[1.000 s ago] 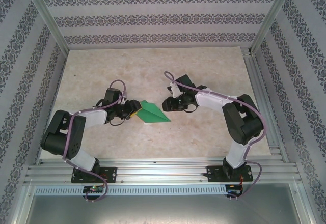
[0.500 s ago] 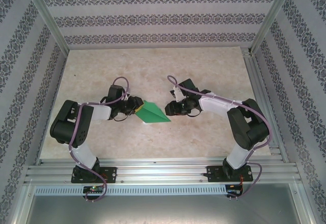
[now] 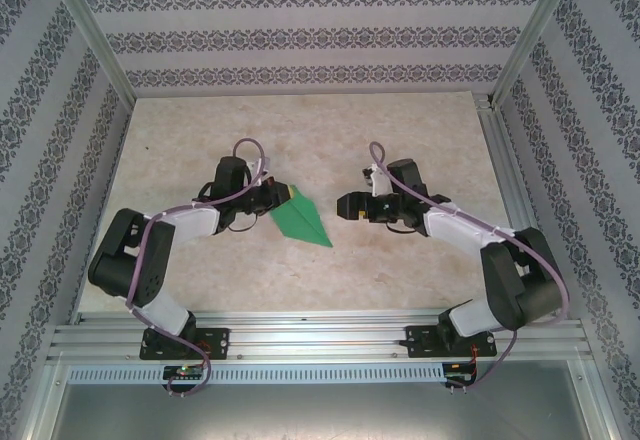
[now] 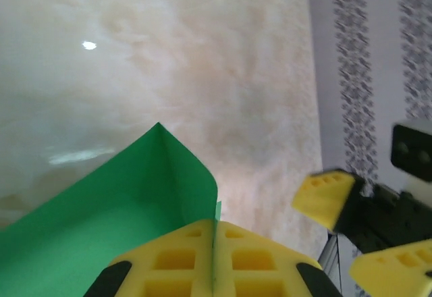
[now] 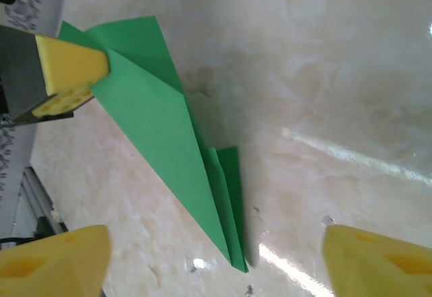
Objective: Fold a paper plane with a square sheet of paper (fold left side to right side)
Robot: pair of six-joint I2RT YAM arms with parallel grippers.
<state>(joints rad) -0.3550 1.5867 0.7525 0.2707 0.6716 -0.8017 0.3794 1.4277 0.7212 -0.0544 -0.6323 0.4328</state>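
The slim pointed dart of bright green folded paper, the paper plane (image 3: 302, 222), is resting its tip on the pale marbled tabletop (image 3: 400, 130), pointing toward the near edge, while only its wide tail end is being held. The main danger, as I judge it, is dragging: if the left arm is pulling or lifting while the tip is lying free, the thin layers could be springing open, skewing off the centre crease or tearing at the pinch. A second risk is sitting at the tip, where the flaps are fanning slightly apart in the right wrist view; pressing there off-line would be setting a crooked crease. On the plane's left, the left arm is reaching in low from its base, elbow bent outward, and the left gripper (image 4: 214, 246) is clamping its yellow fingers (image 4: 175, 260) tight on the plane's tail edge. On the plane's right, apart from it, the right arm is stretching forward, and the right gripper (image 3: 345, 206) is hanging with jaws spread wide, gripping nothing
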